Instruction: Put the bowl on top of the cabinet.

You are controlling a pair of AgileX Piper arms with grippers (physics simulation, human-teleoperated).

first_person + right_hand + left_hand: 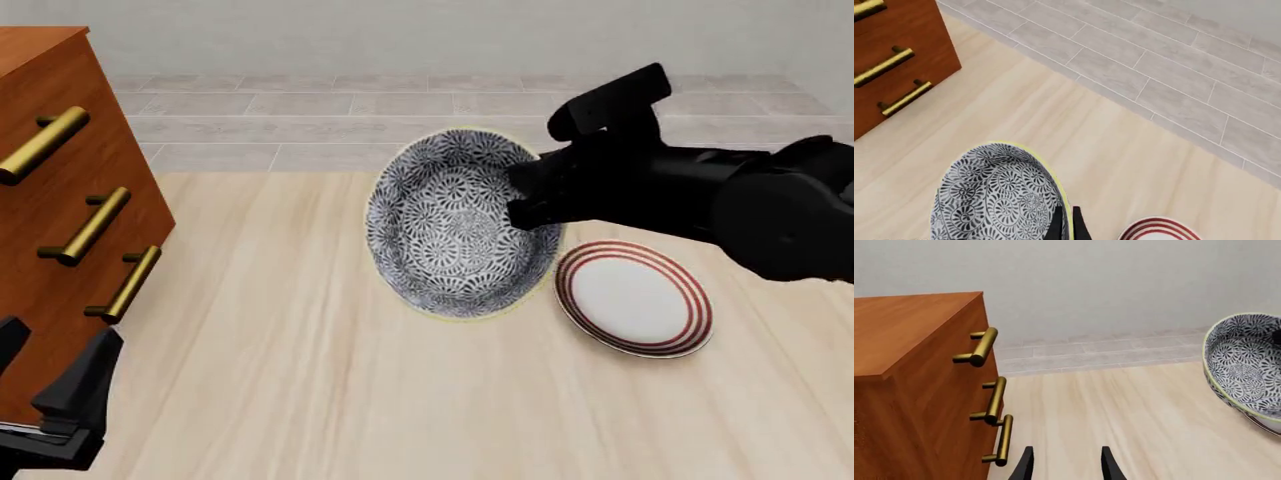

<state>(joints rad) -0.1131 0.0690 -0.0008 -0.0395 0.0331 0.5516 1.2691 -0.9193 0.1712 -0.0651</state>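
Pale wood table (334, 400) | right gripper (1067, 222) — clamping tilted bowl (461, 225) rim

Simulated tabletop test scene with household props, not a real room.

A pale wood-grain table (334, 400) runs to a floor of grey rectangular tiles (1167, 55), closed off by a plain, featureless light wall (1121, 280); every surface is flat, clean and evenly lit, as a render is. The only furnishings are domestic: a reddish-brown wooden cabinet (54, 200) with 3 brass bar handles (994, 400), a blue-and-white patterned bowl (447, 225) and a white plate (631, 298) with red rings. 2 black robot arms work over the table, which marks it as a manipulation setup.
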